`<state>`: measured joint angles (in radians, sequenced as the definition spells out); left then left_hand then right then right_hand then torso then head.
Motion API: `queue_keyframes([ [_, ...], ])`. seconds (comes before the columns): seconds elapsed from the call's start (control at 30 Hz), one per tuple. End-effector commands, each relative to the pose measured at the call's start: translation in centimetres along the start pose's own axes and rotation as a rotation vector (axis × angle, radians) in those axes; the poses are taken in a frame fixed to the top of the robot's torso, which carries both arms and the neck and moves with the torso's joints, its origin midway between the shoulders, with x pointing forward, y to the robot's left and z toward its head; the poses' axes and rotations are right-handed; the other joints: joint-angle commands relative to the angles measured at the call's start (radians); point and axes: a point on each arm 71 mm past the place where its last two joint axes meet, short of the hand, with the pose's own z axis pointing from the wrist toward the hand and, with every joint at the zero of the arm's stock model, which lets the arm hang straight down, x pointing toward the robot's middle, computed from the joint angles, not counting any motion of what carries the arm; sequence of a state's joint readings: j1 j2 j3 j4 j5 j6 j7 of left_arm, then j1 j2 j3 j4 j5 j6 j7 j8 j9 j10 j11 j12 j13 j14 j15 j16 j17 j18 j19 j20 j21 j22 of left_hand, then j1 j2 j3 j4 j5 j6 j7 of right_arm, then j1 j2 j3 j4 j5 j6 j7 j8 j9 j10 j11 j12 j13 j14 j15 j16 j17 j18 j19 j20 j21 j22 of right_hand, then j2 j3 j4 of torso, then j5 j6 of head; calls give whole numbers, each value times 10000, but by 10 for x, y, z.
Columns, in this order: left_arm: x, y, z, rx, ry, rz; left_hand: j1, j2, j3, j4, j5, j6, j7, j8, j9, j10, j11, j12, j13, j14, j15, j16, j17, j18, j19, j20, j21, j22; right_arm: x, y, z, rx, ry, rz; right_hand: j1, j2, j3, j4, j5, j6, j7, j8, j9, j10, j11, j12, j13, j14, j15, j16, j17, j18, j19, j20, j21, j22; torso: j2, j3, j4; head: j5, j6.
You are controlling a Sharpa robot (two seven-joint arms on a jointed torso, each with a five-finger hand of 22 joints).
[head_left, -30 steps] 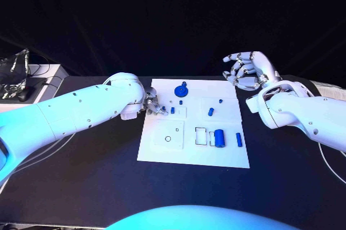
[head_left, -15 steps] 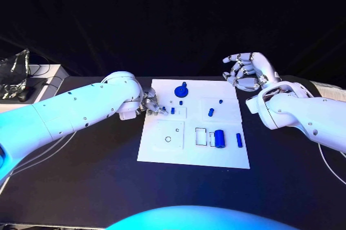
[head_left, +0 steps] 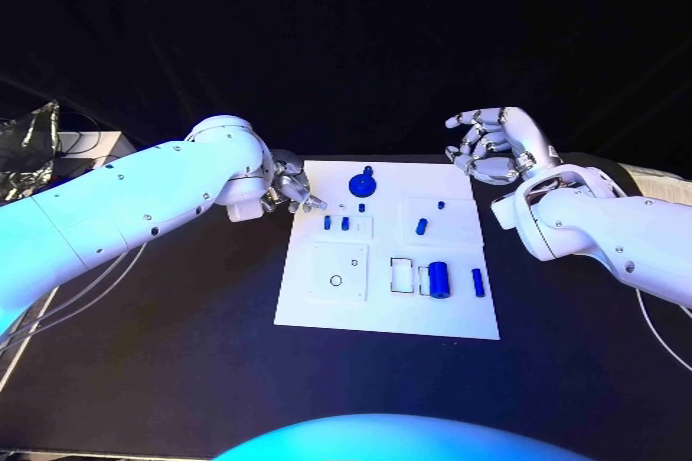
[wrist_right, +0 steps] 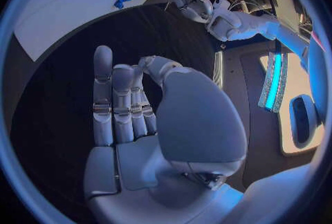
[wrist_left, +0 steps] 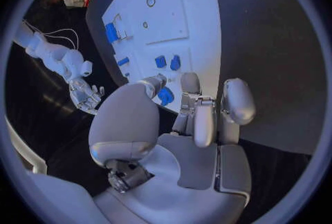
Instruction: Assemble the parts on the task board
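The white task board (head_left: pixel 325 311) lies mid-table. A round blue knob part (head_left: pixel 362 183) sits at its far edge, and two short blue pegs (head_left: pixel 336 222) stand side by side below it. Small blue parts (head_left: pixel 421 224) lie to the right, with a thick blue cylinder (head_left: pixel 438 278) and a slim blue bar (head_left: pixel 477 279) nearer me. My left hand (head_left: pixel 293 193) hovers at the board's far left edge, fingers apart, holding nothing; the pegs (wrist_left: pixel 167 62) show beyond its fingertips. My right hand (head_left: pixel 495 146) is raised past the board's far right corner, fingers loosely spread (wrist_right: pixel 121 108), nothing in it.
A crumpled silvery bag (head_left: pixel 32 133) and a white box sit at the table's far left. Cables (head_left: pixel 80 296) trail under my left arm. A small ring-shaped hole (head_left: pixel 336 278) marks the board's left panel. Black table surrounds the board.
My left hand has drawn back slightly from the two pegs, leaving both pegs standing uncovered. The right hand has hardly moved.
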<state>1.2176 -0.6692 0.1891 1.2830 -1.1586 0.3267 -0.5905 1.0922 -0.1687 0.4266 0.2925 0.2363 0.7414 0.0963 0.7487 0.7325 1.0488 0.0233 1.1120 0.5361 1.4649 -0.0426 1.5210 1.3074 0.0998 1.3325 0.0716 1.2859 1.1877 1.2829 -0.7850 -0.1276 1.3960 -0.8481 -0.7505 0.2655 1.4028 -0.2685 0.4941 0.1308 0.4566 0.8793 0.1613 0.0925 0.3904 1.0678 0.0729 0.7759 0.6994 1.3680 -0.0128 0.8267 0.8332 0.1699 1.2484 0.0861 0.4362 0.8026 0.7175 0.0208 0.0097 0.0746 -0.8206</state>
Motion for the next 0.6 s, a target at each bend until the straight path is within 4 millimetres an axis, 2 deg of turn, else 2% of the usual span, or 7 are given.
queue_keyframes([
  [0.03, 0, -4, -2, 3, 327, 201, 81, -4, 50, -5, 52, 84, 11, -33, -13, -73, 9, 45, 3, 617, 69, -32, 1557, -24, -54, -13, -60, 2, 1, 1, 0, -107, 128, -33, -73, -55, -12, -60, 51, -1, 54, 61, 10, -65, -11, -11, -9, 59, 6, -36, 10, 111, 71, -10, -62, 6, -3, -11, -9, 28, 25],
  [0.17, -2, -9, -3, 135, 274, 48, -81, -27, 94, 17, 1, 131, 22, -34, -50, -12, 20, 99, 74, 644, 74, -1, 1614, -36, -21, -9, -24, 48, 2, 1, 0, -104, 132, -33, -73, -55, -12, -60, 51, -1, 54, 61, 10, -65, -11, -11, -9, 59, 6, -36, 10, 111, 71, -10, -62, 6, 10, -12, -18, 54, 64],
  [0.4, -2, -13, 4, 135, 574, -113, -392, 90, 261, 10, -23, 48, 76, -226, -243, 38, 62, 144, 92, 667, 106, 24, 1655, -46, 13, 9, 6, 85, 2, 1, 0, -100, 150, -27, -73, -55, -12, -60, 51, -1, 54, 61, 10, -65, -11, -11, -9, 59, 6, -36, 10, 111, 71, -10, -62, 6, 1, -7, 22, 58, 118],
  [0.6, 1, -16, 14, -114, 1398, 295, -237, 35, 725, -39, 8, -98, 224, -711, -700, -99, 182, 84, -71, 635, 206, -4, 1591, -27, -54, 89, -69, -2, 4, 1, 1, -116, 178, -10, -88, -48, -3, -81, 53, -3, 54, 62, 15, -61, -11, -5, -33, 78, 5, -41, 48, 110, 75, -12, -63, 14, 6, -2, -6, 95, 146],
])
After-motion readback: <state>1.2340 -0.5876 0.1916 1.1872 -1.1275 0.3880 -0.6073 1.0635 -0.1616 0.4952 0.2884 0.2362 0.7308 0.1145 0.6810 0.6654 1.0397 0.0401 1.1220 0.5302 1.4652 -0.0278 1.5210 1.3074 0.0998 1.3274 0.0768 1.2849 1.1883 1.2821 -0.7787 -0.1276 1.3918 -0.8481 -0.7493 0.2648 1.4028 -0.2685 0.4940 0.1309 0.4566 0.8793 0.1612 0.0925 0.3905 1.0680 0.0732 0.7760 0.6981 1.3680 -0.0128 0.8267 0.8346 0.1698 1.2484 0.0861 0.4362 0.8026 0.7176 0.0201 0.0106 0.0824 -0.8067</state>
